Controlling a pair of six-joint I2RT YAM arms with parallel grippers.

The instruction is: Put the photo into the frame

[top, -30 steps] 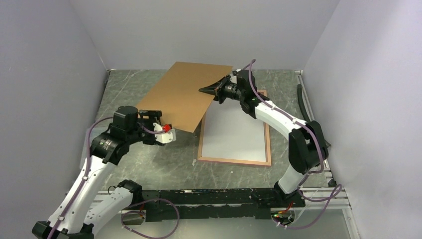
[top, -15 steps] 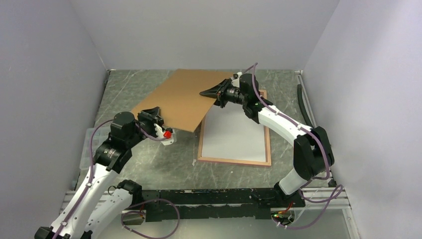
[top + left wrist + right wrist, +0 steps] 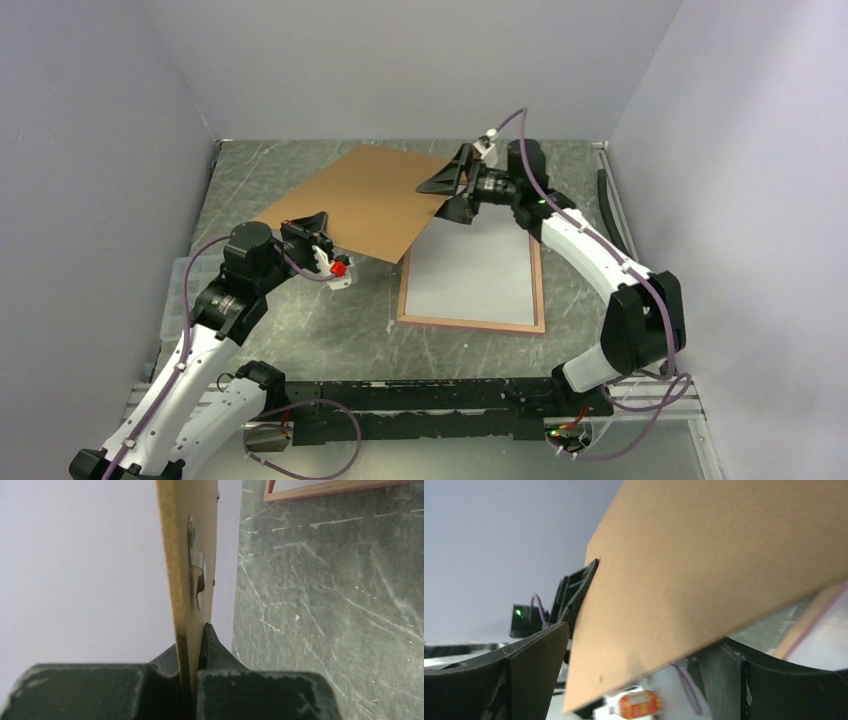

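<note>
White back up, the photo (image 3: 470,268) lies inside the frame (image 3: 541,285), right of centre on the table (image 3: 330,322). The left hand (image 3: 312,224) pinches the edge of the raised board (image 3: 360,198); the right hand (image 3: 448,197) gapes around its corner.

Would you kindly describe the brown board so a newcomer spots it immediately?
On the grey-green marbled table, find the pink-bordered rectangular frame lying right of centre. The flat brown rectangular board hangs over its far left corner, pinched by the left claw; only it lacks a border.
</note>
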